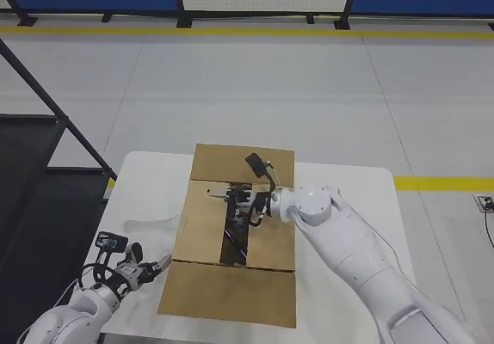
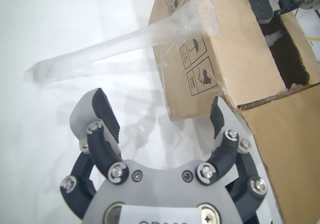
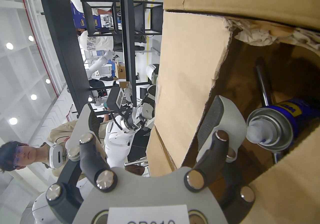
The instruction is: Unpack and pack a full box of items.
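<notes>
A brown cardboard box lies on the white table, its top flaps parted along a narrow slit. My right gripper is at the far end of that slit, open. In the right wrist view this gripper straddles one flap, with one finger inside the box and the other outside. Inside lie a blue spray can and a dark rod. My left gripper stands open and empty at the box's near left corner.
A long strip of clear tape hangs off the box's side over the table. A black metal rack stands to the left of the table. White tabletop lies bare to the left of the box.
</notes>
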`<act>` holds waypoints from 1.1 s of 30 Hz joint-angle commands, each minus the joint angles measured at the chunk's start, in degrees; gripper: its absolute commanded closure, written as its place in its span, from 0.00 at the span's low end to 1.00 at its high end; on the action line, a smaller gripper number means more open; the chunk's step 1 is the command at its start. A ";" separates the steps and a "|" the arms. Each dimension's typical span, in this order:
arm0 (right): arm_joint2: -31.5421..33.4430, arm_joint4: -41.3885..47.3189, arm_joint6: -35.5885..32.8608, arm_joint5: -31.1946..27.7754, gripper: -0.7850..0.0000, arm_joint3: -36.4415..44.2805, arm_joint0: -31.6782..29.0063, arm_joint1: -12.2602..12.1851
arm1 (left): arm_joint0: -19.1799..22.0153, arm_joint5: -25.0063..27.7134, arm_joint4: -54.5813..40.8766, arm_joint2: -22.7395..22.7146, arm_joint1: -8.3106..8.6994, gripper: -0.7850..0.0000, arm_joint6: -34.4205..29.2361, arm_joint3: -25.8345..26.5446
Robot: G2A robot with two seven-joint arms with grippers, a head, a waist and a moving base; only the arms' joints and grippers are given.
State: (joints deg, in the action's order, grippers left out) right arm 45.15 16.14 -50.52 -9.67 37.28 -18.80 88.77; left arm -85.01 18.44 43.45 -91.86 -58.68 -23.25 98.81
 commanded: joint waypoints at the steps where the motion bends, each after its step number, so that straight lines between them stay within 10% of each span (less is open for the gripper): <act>1: -0.18 0.80 -0.19 -0.79 0.00 -1.01 0.32 0.52 | -0.66 0.41 -0.51 -0.85 0.06 0.00 0.21 0.38; 23: 1.53 8.82 -4.90 -8.59 0.00 -6.37 3.54 4.15 | -10.70 6.96 1.46 -7.88 0.43 0.00 5.83 12.09; 33: 0.50 9.66 -4.61 -12.38 0.00 -6.55 5.40 6.59 | -8.74 4.60 9.96 -2.69 0.18 0.00 4.96 15.09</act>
State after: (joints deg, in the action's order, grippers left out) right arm 45.81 25.76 -55.11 -21.71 30.75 -13.57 95.11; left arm -94.17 23.57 52.26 -95.38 -58.45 -18.18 113.87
